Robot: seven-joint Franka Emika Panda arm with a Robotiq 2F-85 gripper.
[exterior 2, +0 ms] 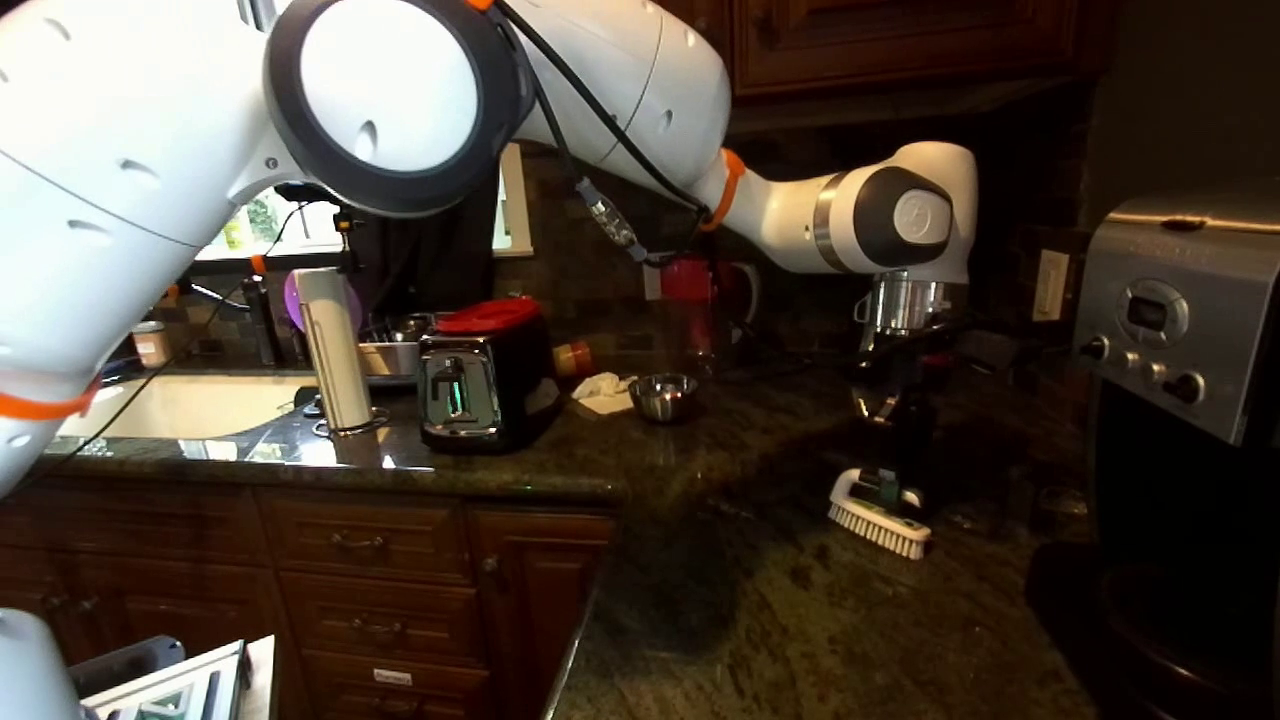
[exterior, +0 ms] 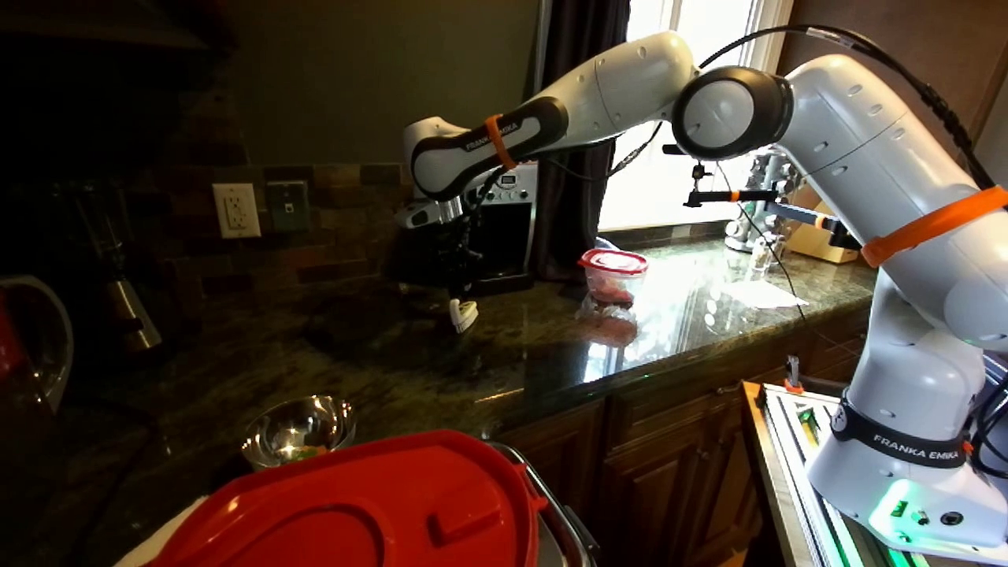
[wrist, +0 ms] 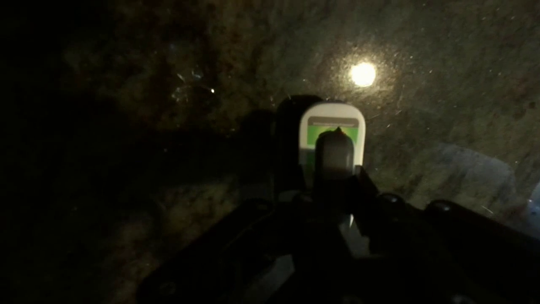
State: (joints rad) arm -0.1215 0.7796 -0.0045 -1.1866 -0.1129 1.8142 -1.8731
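A scrub brush with a white body and white bristles (exterior 2: 880,527) is in my gripper (exterior 2: 885,475), low over the dark stone counter (exterior 2: 760,620). The brush also shows in an exterior view (exterior: 465,316) below the dark gripper (exterior: 463,276). In the wrist view the brush (wrist: 333,110) has a white rim and a green label. There the gripper (wrist: 331,185) has its fingers on both sides of the brush's dark handle, shut on it. The brush is tilted in an exterior view, its bristles facing down. I cannot tell whether the bristles touch the counter. The gripper is very dark.
A metal bowl (exterior: 299,429) with some food stands on the counter. A toaster (exterior 2: 480,385) bears a red lid (exterior: 339,504). A coffee machine (exterior 2: 1180,310) stands close beside the arm. A red-lidded plastic container (exterior: 614,276) is near the window. A blender (exterior: 126,299) stands in the dark corner.
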